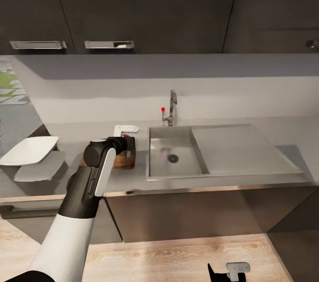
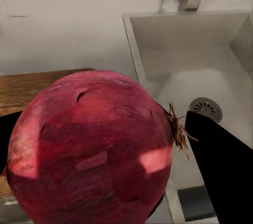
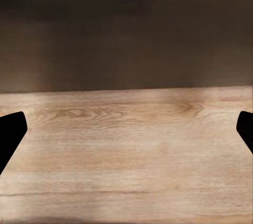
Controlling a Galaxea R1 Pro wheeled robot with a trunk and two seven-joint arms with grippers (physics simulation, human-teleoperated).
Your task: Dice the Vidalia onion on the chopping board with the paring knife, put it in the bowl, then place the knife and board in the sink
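In the left wrist view the Vidalia onion, pinkish-red and round, sits close up between two black fingers, so my left gripper is shut on it. Seen from the head, my left gripper hovers over the brown chopping board, which lies on the countertop just left of the sink. An edge of the board shows behind the onion. The white bowl stands at the far left. My right gripper hangs low over the floor, open. The paring knife is out of view.
A chrome tap with a red knob stands behind the basin, and a flat drainboard lies to its right. Dark wall cabinets hang above the counter. Wood-plank floor lies in front of the dark base cabinets.
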